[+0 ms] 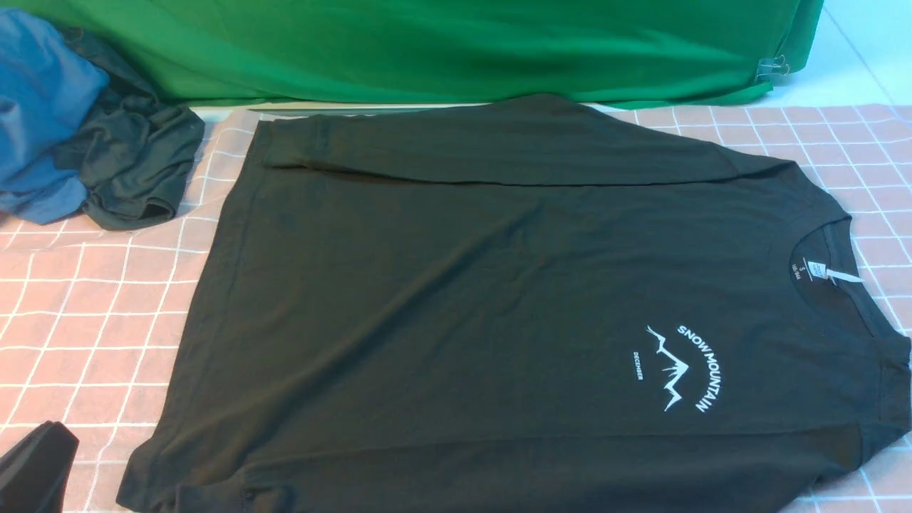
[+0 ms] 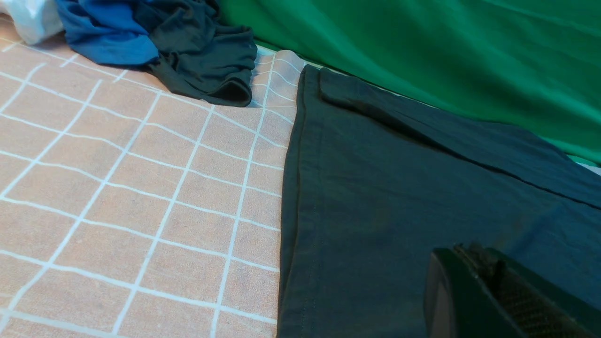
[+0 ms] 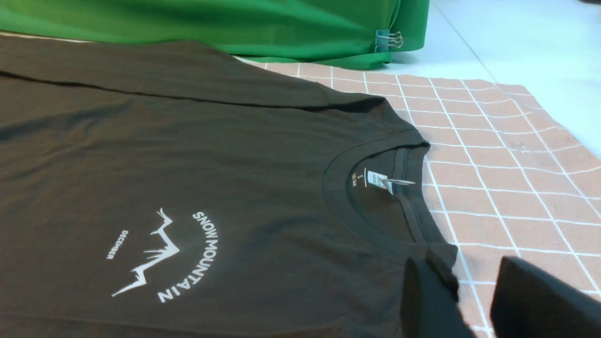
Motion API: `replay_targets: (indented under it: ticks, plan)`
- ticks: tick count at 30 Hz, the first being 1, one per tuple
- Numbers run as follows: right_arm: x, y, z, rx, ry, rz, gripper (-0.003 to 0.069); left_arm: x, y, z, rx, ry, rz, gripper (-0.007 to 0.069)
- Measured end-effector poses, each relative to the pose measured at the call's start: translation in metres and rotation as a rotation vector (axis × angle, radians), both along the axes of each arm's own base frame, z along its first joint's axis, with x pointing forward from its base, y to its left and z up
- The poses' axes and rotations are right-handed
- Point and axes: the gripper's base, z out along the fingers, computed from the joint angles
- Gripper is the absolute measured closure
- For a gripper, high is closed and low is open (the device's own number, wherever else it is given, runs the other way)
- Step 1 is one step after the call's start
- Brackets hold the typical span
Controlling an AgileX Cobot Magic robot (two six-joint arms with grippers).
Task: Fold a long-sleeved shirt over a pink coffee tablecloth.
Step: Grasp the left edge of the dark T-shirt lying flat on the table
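- The long-sleeved shirt (image 1: 456, 299) lies flat, front side up, on the pink coffee tablecloth (image 1: 85, 306). Its neck points to the robot's right and its hem to the left.
- The far sleeve is folded in and lies along the far edge of the body.
- The white mountain logo (image 1: 684, 367) and the neck label (image 1: 819, 271) are in plain sight.
- The right gripper (image 3: 469, 286) is close to the collar. Its jaws stand apart, with only pink cloth between them, and it grasps nothing.
- The left gripper (image 2: 474, 281) is clenched, near the hem corner of the shirt. Whether it pinches any cloth, I cannot tell.
- At the far left a blue garment (image 1: 35, 107) and a dark garment (image 1: 135, 164) lie crumpled together.
- Behind everything hangs a green cloth (image 1: 427, 50) with a binder clip (image 1: 773, 68) on it.
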Motion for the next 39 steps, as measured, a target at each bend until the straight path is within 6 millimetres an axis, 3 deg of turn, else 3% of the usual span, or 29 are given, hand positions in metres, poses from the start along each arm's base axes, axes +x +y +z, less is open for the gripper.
replay_targets:
  ticks: [26,34,37,39]
  plan:
    - [0.000,0.000,0.000,0.000,0.000,0.000,0.0411,0.000,0.001,0.001,0.028,-0.013,0.003,0.0609]
    - [0.000,0.000,0.000,-0.006,-0.003,0.002,0.0411,0.001,0.001,0.021,-0.349,-0.232,0.020,0.0609]
    - [0.001,0.002,0.005,0.140,-0.054,0.006,0.0411,0.000,0.004,0.030,-0.382,-0.343,0.036,0.0609]
    - [0.001,0.004,0.013,0.356,-0.133,0.011,0.0411,-0.002,0.006,0.038,-0.394,-0.431,0.047,0.0609]
